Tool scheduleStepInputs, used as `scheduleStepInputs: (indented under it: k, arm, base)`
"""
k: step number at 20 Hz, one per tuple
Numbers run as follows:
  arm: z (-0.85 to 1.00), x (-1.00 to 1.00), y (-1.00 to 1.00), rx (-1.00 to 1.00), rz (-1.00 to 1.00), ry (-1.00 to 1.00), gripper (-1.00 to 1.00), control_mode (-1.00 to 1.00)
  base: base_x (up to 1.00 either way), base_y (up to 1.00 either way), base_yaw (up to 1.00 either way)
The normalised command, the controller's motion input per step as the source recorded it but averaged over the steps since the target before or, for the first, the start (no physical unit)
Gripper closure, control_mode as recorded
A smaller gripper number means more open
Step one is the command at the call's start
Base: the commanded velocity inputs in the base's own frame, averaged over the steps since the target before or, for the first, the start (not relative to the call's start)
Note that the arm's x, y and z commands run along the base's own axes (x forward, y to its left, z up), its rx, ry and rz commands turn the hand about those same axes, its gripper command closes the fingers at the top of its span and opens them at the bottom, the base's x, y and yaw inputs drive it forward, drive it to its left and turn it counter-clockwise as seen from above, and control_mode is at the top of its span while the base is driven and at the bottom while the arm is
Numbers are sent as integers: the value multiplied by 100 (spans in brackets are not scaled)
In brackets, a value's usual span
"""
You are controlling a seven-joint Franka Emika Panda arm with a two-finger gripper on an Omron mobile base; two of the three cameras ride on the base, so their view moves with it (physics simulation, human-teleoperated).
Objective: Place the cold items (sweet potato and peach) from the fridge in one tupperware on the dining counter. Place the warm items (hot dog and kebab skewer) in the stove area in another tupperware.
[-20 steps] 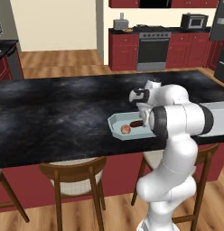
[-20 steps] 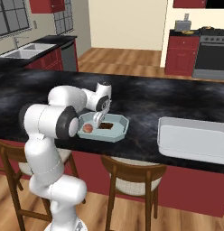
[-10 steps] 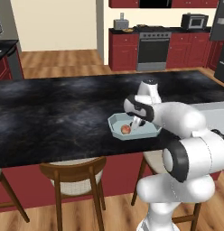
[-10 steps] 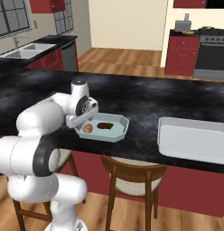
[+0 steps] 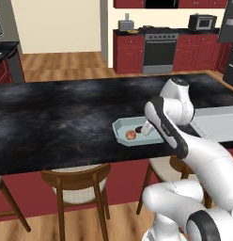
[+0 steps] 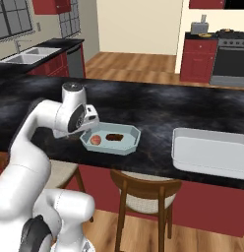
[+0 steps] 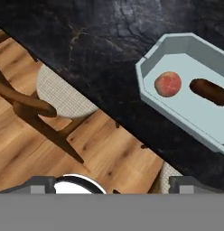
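Hand (image 7: 112, 182) spread wide, holding nothing — hand view shows peach (image 7: 168, 84) beside sweet potato (image 7: 208, 90) inside the tupperware (image 7: 152, 103).

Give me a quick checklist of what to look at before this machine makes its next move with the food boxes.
1. Peach inside the small box: ok.
2. Sweet potato in the same box, beside the peach: ok.
3. Gripper open and holding nothing: ok.
4. Second box waiting on the counter for the warm food: ok.
5. Hot dog and skewer located: cannot tell.
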Motion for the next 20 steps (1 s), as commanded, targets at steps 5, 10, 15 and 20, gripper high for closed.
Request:
scheduleStepInputs:
  k: [5, 10, 15, 20]
  arm:
    - [96, -100, 4, 0, -11, -11, -100, -100]
    - [66, -99, 7, 0, -10, -3, -100, -100]
    - [45, -97, 1, 0, -14, 0, -100, -100]
    - [20, -60, 0, 0, -7, -2, -100, -100]
  base:
    - [0, 0, 0]
    - [0, 0, 0]
    - [0, 0, 0]
    - [0, 0, 0]
